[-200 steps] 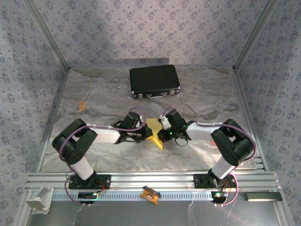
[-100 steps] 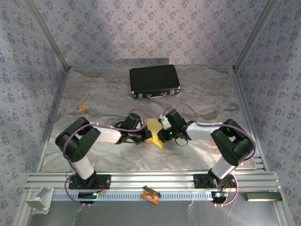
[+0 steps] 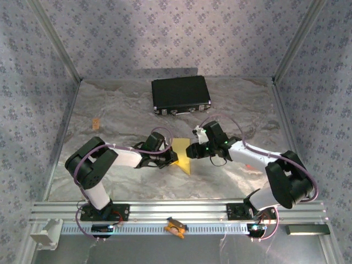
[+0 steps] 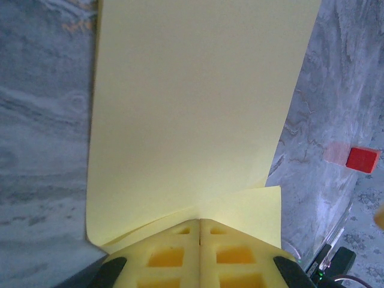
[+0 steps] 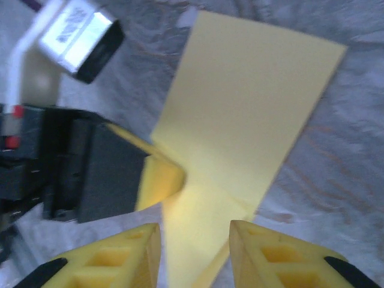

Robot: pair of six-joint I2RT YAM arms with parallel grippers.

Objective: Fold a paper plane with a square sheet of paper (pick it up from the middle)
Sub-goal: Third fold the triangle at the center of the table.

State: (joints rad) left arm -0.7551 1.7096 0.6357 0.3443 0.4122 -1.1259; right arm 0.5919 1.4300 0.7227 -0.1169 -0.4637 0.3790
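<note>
**A:** The left hand (image 3: 171,159): closed or open?

**B:** Closed. From its own wrist camera the two yellow fingers (image 4: 162,258) press flat together, with the near edge of the yellow sheet of paper (image 4: 198,108) pinched between them. A small flap of the sheet curls up just beside the fingertips.

**A:** And where is the sheet?

**B:** In the middle of the crinkled silver tabletop (image 3: 110,110), between the two hands. Seen from above, the paper (image 3: 182,160) narrows to a point toward the near edge. It is already partly folded, with a crease running across it in the right wrist view (image 5: 252,102). The black case (image 3: 181,94) sits well apart from it, toward the back wall.

**A:** The right hand?

**B:** The right hand (image 3: 191,150) is just beside the sheet's right edge. Its fingers (image 5: 264,252) stand apart, with the paper showing in the gap between them, so the right hand (image 5: 195,228) is open and holds nothing.
</note>
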